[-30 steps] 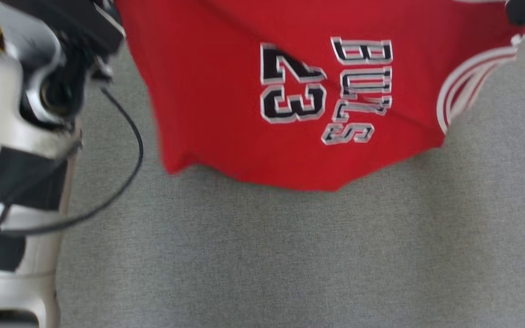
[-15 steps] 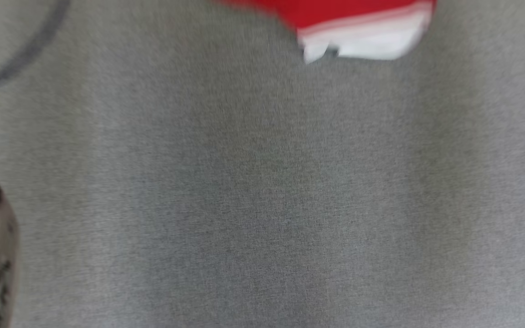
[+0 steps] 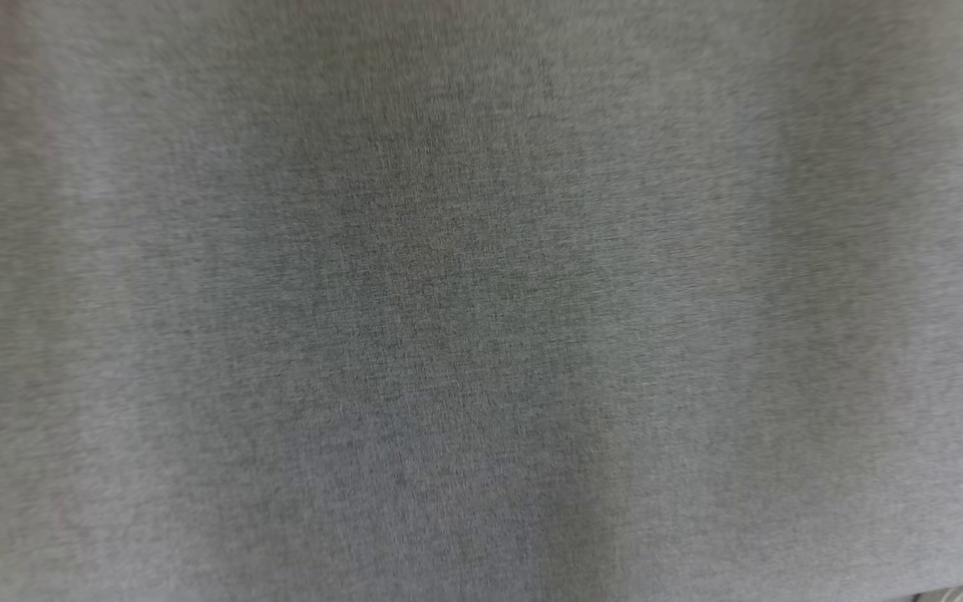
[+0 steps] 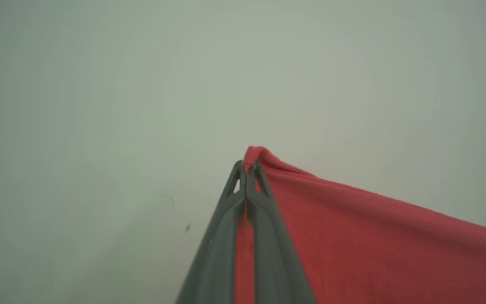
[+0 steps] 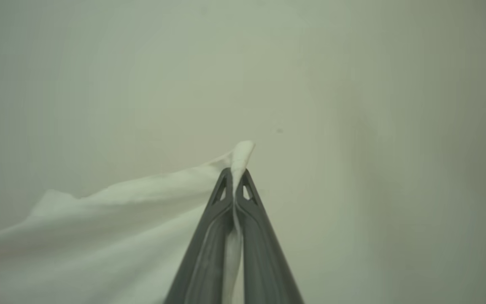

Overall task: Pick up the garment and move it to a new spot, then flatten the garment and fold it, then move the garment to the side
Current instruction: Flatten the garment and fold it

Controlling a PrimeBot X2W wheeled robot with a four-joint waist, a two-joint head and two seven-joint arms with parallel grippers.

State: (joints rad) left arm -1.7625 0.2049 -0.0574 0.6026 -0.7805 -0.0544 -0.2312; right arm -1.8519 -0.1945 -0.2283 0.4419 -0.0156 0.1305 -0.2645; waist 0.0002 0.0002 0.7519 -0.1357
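Both arms have the garment (image 4: 373, 245) off the tabletop (image 3: 481, 301). The left tool (image 4: 247, 169) is pinched tight on a corner of the red cloth, and a little nub of fabric pokes out past its tips. From there the cloth slopes away to the right of the left wrist view in one taut sheet. The right tool (image 5: 234, 177) is clamped just as tightly on a white part (image 5: 120, 228) of the same piece. A small fold stands up above its tips, and the cloth trails off to the left of the right wrist view in looser waves. My guess is that two separate pinch points on opposite edges are meant to spread the piece between the arms so it hangs open rather than bunched, ready to be laid flat. Behind both tools there is only a plain pale background, and I can't say what it is. The head view, looking down, is blurred and takes in the grey woven tabletop, bare where the garment could be set down. I'd judge this to be the carry to a new spot. The risk is that thin cloth could slip from such narrow pinches if the arms pull apart too hard.
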